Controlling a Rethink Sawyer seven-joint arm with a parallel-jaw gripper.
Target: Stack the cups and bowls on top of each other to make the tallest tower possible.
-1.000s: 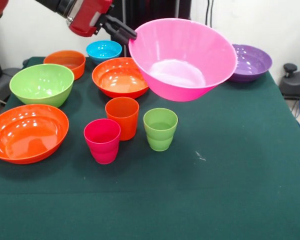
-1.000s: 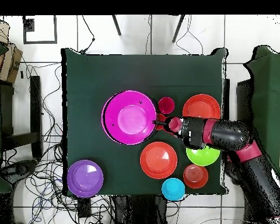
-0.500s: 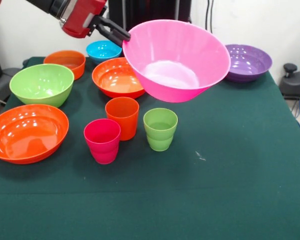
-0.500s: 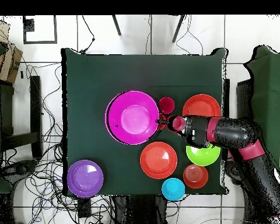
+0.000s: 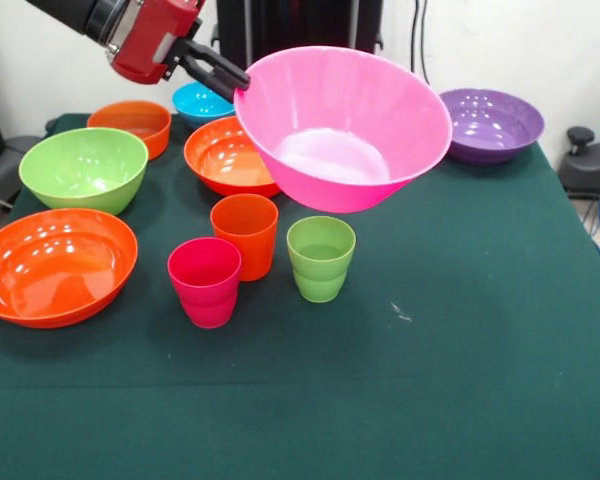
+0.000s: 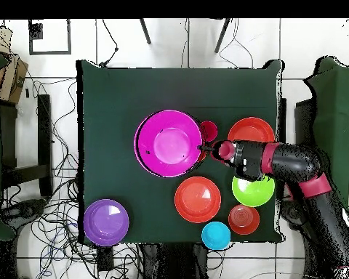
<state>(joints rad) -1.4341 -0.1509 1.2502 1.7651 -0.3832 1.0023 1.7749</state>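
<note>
The tool [image 5: 230,78] is pinched onto the rim of the big pink bowl [image 5: 342,125], and the bowl hangs in the air, tipped so its mouth faces this way. Over the last second it has drifted sideways, away from the purple bowl [image 5: 492,123], and stayed at the same height. It now sits above the three cups: the orange cup [image 5: 244,234], the light green cup [image 5: 321,257] and the magenta cup [image 5: 205,280], all upright on the surface [image 5: 460,360].

From above, the pink bowl covers most of the cups, with only the magenta one peeking out beside its rim. Behind it sits a wide orange bowl [image 5: 230,155], then the small blue bowl [image 5: 201,100].

My guess is it's headed for a base somewhere (nothing is stacked yet). One-sided rim grip, heavy tilt: it could slip.
</note>
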